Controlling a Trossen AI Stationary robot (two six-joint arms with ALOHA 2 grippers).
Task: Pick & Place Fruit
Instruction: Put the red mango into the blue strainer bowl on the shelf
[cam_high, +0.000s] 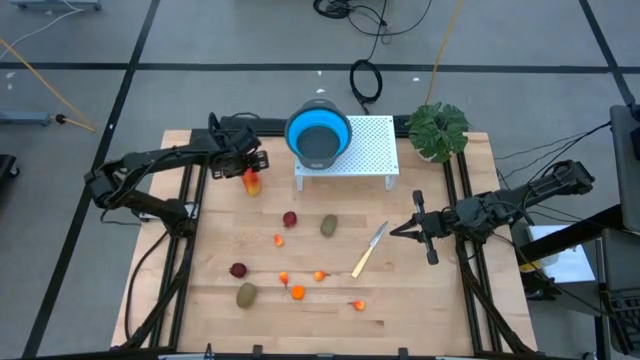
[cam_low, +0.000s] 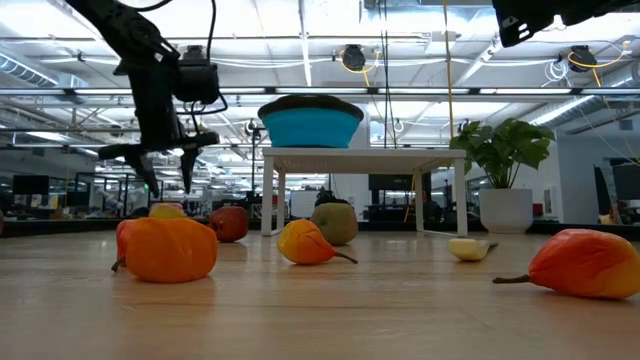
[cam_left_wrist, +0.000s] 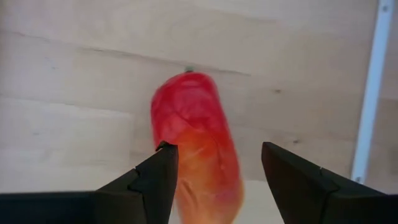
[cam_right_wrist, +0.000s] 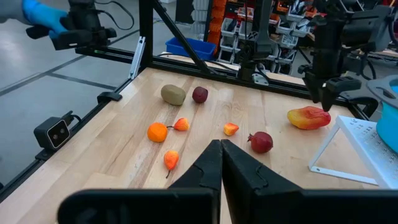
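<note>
The oblong red-yellow fruit (cam_high: 251, 183) lies on its side on the wooden table, at the far left. My left gripper (cam_high: 246, 166) hangs just above it, pointing steeply down and open. In the left wrist view its fingers stand on either side of the fruit (cam_left_wrist: 196, 143) without touching it. Two dark red round fruits (cam_high: 290, 219) (cam_high: 238, 270), two brown-green ovals (cam_high: 328, 226) (cam_high: 246, 295) and several tiny orange ones (cam_high: 297, 292) lie scattered mid-table. My right gripper (cam_high: 393, 231) waits at the right, shut and raised above the table, holding nothing.
A blue bowl (cam_high: 319, 135) sits on a white perforated stand (cam_high: 365, 150) at the far middle. A leafy potted plant (cam_high: 437, 130) stands at the far right. A yellow-handled knife (cam_high: 369, 250) lies near my right gripper. Bare wood lies along the near edge.
</note>
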